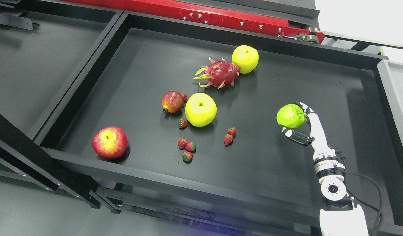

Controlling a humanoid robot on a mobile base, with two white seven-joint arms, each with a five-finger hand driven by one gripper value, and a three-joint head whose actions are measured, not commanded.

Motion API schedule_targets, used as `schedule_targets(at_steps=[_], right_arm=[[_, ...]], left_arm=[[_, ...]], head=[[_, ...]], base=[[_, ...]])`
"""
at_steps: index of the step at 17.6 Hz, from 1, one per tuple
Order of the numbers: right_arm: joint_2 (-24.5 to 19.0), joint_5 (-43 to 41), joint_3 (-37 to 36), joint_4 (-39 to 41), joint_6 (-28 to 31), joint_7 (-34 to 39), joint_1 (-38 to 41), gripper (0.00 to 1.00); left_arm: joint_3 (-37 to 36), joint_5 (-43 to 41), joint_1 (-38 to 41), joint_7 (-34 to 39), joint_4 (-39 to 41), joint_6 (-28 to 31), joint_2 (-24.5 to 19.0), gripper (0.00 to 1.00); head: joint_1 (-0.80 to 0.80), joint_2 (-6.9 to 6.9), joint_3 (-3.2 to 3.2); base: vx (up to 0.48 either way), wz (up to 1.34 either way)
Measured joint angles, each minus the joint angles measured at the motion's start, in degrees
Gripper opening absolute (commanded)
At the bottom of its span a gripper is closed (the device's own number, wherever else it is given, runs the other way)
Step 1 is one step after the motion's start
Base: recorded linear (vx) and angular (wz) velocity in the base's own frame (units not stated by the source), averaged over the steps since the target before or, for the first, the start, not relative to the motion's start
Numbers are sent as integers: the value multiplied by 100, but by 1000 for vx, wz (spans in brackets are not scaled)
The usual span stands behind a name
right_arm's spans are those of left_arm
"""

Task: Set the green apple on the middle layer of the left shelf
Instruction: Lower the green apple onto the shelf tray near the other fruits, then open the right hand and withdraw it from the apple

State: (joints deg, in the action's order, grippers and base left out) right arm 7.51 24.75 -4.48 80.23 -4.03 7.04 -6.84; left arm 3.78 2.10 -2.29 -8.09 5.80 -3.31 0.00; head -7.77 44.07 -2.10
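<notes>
On the right side of the black tray, the right hand was wrapped around the green apple. Fingers curled over the apple's right and top side, thumb part hooked under the lower edge, so the hand was clenched on the fruit. Can't tell if the apple was touching the tray floor or lifted just off it. Left arm not visible.

Apple sat well apart from the other fruit: two yellow apples, one mid-tray and one near the back wall, a dragon fruit touching the back one, a pomegranate just beside the mid one, a red apple near the front-left corner, and strawberries scattered between.

Handling guess: looks like a plastic prop, glossy skin, so probably light, stiff and a bit slippery. Round shape means it could roll out of a loose hold. Best hold is across the widest part, fingers and thumb on opposite sides, which roughly matched what showed. No crush risk likely if it's a hard replica; squeeze can be firm.

Task looked early: apple in hand, still in the tray. Target shelf layer not identifiable in this view; a neighbouring tray section showed to the left.
</notes>
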Motion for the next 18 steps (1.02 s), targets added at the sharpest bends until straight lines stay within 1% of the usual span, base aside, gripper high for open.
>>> schedule_targets(at_steps=[6, 8, 10, 14, 18], right_arm=[[31, -31, 93, -265, 97, 16, -11, 100], [30, -44, 95, -301, -182, 34, 30, 100], [-36, -61, 39, -284, -307, 35, 66, 100], [-264, -250, -120, -35, -384, -55, 282, 100], [-423, -844, -194, 366, -396, -294, 607, 100]], left_arm=[[0, 0, 0, 0, 0, -3, 0, 100], [0, 0, 0, 0, 0, -5, 0, 100], [0, 0, 0, 0, 0, -12, 0, 100], [2, 0, 0, 0, 0, -34, 0, 100], [5, 0, 0, 0, 0, -18, 0, 100]], head=[[0, 0, 0], [0, 0, 0], [0, 0, 0], [0, 0, 0], [0, 0, 0]], base=[[14, 3], [0, 0], [0, 0], [0, 0], [-2, -7]])
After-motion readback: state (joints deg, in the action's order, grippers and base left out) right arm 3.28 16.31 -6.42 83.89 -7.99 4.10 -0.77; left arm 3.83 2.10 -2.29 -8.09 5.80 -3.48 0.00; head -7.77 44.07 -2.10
